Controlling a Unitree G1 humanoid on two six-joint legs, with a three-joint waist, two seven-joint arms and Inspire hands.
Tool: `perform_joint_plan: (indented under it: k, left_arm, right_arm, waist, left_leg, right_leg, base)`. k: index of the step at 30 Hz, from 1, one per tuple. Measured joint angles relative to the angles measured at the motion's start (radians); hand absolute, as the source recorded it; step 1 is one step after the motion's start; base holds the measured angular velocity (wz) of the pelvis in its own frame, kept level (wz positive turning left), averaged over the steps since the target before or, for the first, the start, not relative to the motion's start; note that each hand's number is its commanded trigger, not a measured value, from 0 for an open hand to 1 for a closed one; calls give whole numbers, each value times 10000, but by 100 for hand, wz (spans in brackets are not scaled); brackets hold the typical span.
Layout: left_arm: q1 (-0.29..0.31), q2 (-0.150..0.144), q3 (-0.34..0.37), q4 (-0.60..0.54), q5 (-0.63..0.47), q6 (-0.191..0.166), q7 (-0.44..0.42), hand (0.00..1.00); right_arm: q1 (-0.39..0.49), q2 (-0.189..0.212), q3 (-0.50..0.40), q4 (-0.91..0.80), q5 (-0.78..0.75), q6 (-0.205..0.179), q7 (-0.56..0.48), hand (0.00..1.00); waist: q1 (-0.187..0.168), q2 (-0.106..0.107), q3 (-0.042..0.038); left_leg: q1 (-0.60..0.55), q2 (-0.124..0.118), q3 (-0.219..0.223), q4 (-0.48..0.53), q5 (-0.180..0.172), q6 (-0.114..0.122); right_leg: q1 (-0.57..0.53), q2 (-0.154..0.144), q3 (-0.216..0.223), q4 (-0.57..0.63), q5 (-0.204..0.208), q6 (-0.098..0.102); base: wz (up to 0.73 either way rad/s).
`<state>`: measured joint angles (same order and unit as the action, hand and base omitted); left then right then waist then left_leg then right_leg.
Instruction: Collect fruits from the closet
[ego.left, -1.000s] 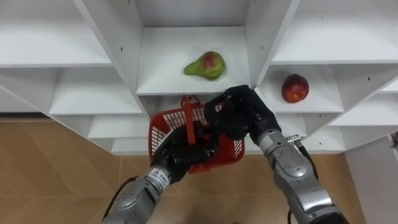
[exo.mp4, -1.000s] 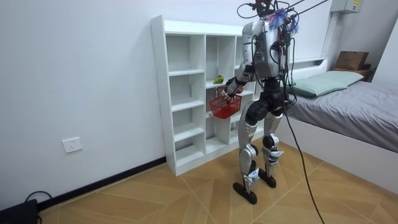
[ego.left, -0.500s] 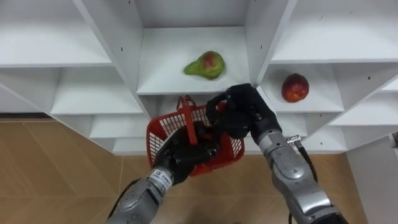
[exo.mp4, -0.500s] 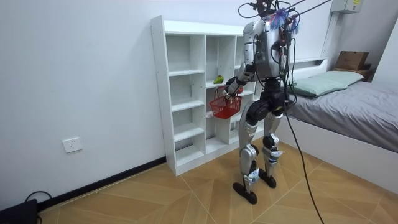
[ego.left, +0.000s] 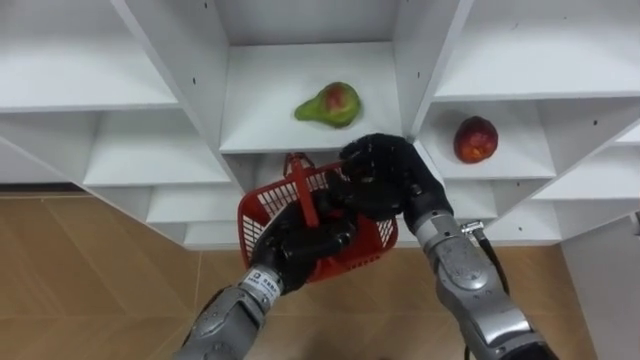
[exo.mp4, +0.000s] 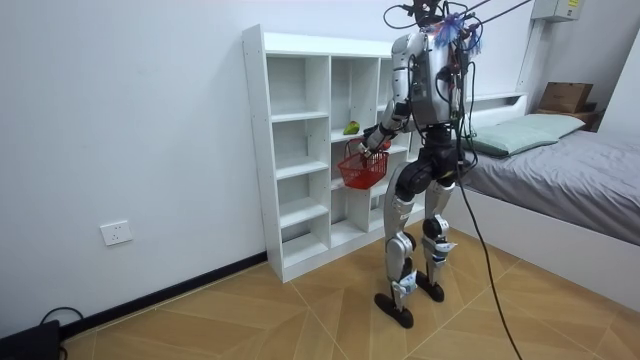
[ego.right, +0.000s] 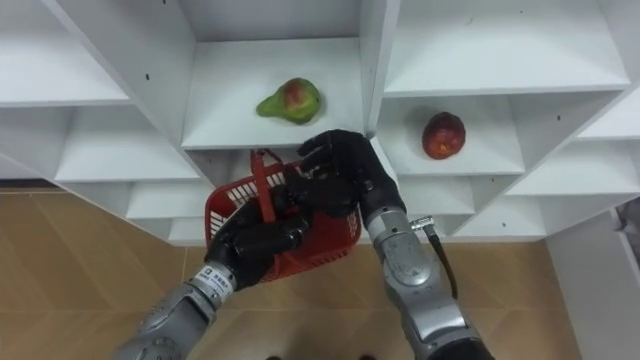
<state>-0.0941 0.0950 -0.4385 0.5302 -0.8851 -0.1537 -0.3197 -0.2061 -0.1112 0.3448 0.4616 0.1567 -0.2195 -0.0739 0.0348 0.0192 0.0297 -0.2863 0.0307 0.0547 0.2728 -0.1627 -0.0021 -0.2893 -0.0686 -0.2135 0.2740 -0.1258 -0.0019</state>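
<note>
A green pear with a red blush (ego.left: 330, 103) lies on the middle shelf of the white closet (ego.left: 180, 60). A red fruit (ego.left: 474, 140) sits on the shelf of the compartment to its right. Below the pear's shelf hangs a red mesh basket (ego.left: 265, 205), and my left hand (ego.left: 300, 248) is curled round its upright handle. My right hand (ego.left: 385, 178) hovers over the basket's right side, just under the shelf edge, with relaxed fingers and nothing in them. The basket's inside is mostly hidden by both hands.
I stand close in front of the closet (exo.mp4: 300, 150) on a wooden floor. Its other compartments (ego.left: 90, 70) are bare. A bed (exo.mp4: 560, 170) stands at the room view's right, behind me. A wall socket (exo.mp4: 116, 233) is low on the wall.
My right hand has barely moved, but its fingers have begun to open. The basket has barely shifted in my left hand.
</note>
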Motion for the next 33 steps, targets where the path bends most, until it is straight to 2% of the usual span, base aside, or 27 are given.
perform_joint_plan:
  k: [9,17,21,33]
  left_arm:
    - [-1,-2,-200,-14,-652,0,0,100]
    - [5,-2,-202,-7,-651,0,69,100]
    - [54,-2,-208,-7,-632,7,128,100]
    - [63,-1,-235,-12,-381,10,140,100]
  right_arm:
    - [-6,-6,147,3,378,-9,16,0]
    - [-67,90,158,302,528,-134,30,0]
    - [-65,142,158,434,688,-112,92,0]
    - [15,41,164,450,917,-213,269,0]
  waist:
    - [-16,6,-4]
    - [-20,35,-4]
    - [-29,126,2]
    - [-61,149,-3]
  left_leg:
    - [-94,16,-3,41,1,-2]
    - [-54,17,-2,124,2,-2]
    - [19,21,-2,116,0,-2]
    - [-3,13,-9,196,5,1]
  right_leg:
    - [-28,2,-48,-11,2,-3]
    - [13,-5,-38,66,4,-6]
    - [112,-6,-46,89,6,-9]
    - [145,4,-18,3,5,-8]
  base:
    - [0]
    - [0]
    - [0]
    - [0]
